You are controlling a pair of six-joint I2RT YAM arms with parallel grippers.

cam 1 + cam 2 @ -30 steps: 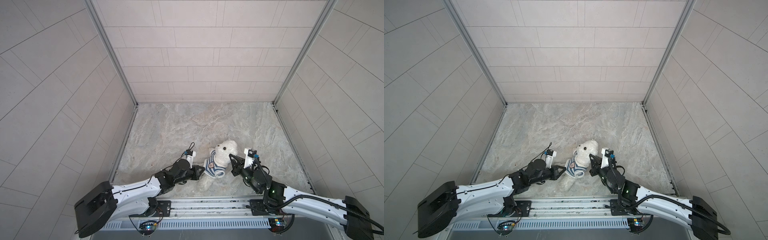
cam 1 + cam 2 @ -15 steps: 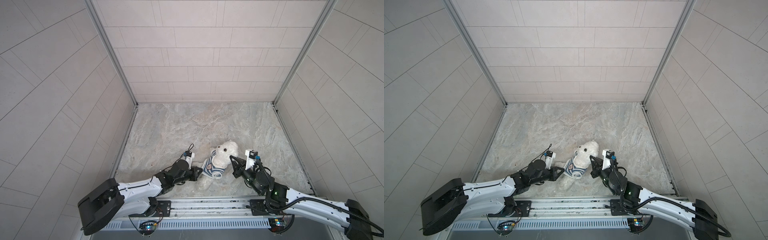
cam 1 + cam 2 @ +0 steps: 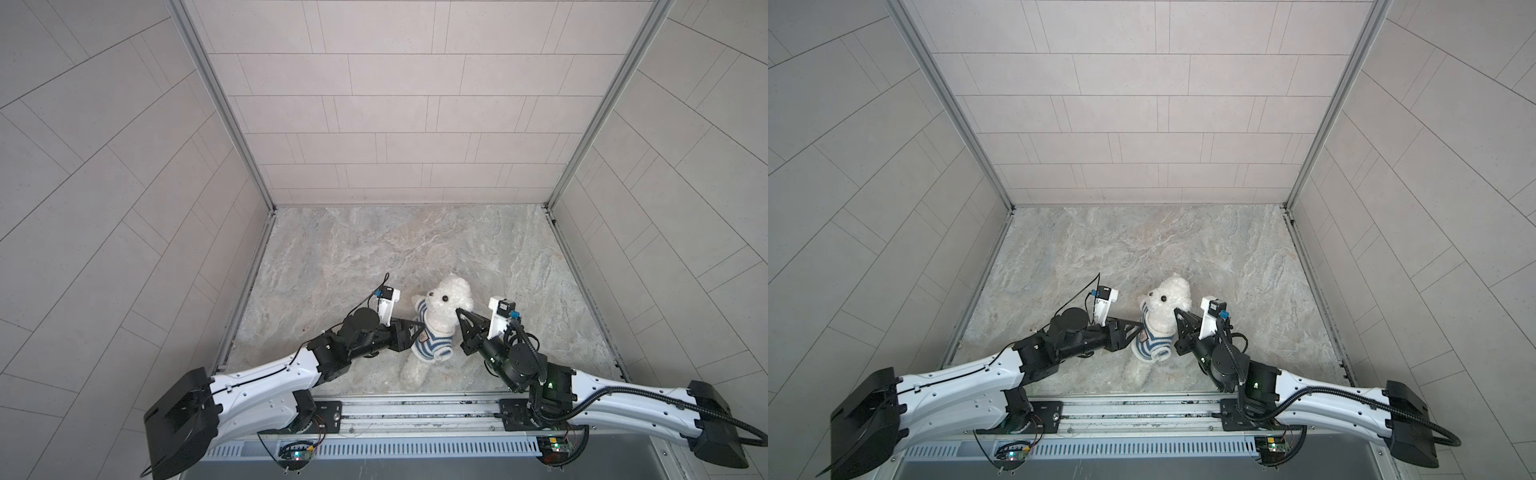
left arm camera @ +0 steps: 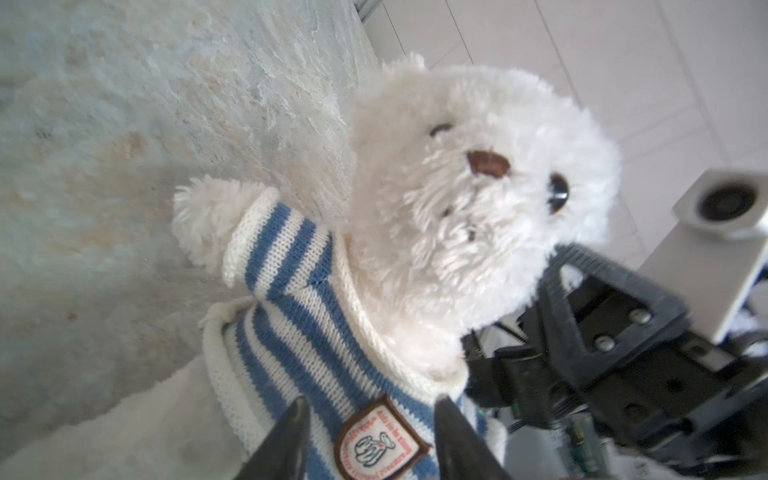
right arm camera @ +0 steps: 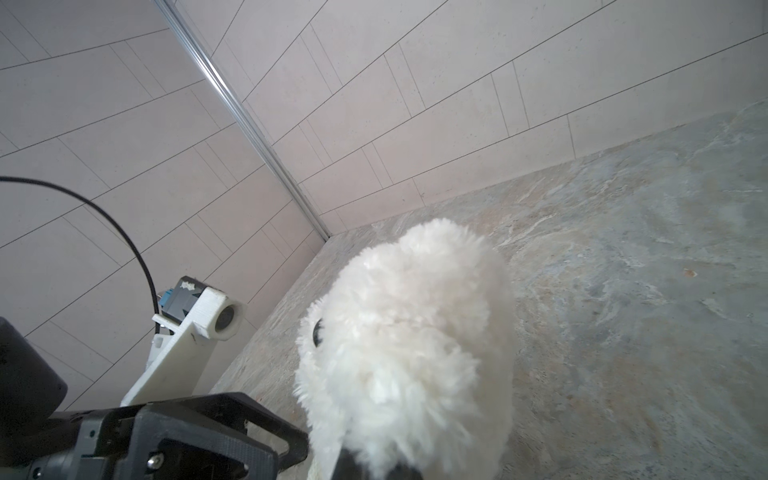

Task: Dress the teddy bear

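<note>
Teddy bear, propped upright at the near middle of the floor, already wears its striped shirt, which the left gripper has just released, jaws now apart, while the right gripper stays pinched on its head fur, so dressing looks nearly done.

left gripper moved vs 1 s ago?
Yes. In both top views the left gripper sits slightly farther from the front rail, toward the back wall, and its jaws now stand open at the striped shirt.

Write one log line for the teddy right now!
shirt: on teddy bear, one arm through sleeve | left gripper: open at shirt front | right gripper: shut on teddy bear
</note>
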